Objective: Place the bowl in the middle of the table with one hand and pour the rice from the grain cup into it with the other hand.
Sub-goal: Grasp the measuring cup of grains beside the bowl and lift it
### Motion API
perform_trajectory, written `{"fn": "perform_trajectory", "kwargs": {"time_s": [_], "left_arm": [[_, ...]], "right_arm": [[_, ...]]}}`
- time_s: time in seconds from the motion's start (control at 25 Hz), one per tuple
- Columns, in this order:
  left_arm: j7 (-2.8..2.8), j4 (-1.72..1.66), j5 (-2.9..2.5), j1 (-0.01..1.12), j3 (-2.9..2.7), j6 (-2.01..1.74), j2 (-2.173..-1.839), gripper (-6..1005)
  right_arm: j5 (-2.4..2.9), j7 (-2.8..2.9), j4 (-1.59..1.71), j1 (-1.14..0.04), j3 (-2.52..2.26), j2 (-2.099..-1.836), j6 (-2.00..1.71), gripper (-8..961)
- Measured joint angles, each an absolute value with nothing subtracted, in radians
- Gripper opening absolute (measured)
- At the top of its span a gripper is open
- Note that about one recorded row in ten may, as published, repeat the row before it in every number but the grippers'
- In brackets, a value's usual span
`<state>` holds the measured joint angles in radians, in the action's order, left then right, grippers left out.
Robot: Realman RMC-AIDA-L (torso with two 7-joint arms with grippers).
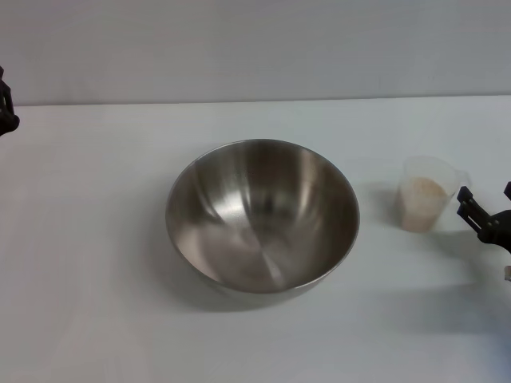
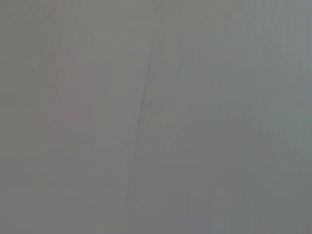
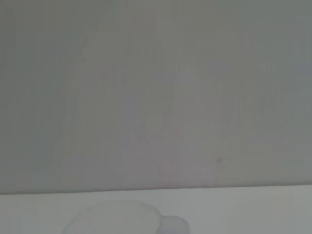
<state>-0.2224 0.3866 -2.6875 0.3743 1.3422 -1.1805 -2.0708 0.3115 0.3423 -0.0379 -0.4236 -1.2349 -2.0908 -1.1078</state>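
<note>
Head view: bowl (image 1: 262, 215) sits mid-table (image 1: 80, 303), empty. Cup (image 1: 428, 194) with rice (image 1: 421, 201) at 3 o'clock, right gripper (image 1: 471, 209) just beside, seemingly released. Left gripper (image 1: 6, 104) at 10 o'clock, state unclear.

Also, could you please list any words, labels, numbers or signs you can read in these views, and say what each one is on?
None can be read.
The bowl: plain steel, no marking.
The grain cup: no scale or label visible.
The table: unmarked.
</note>
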Motion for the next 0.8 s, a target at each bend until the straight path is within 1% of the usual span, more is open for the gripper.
{"fn": "perform_trajectory", "kwargs": {"time_s": [0.8], "left_arm": [[-0.224, 0.387, -2.688, 0.371, 1.329, -1.206, -2.072, 208]], "right_arm": [[0.312, 0.336, -0.026, -0.437, -1.233, -2.091, -1.104, 814]]}}
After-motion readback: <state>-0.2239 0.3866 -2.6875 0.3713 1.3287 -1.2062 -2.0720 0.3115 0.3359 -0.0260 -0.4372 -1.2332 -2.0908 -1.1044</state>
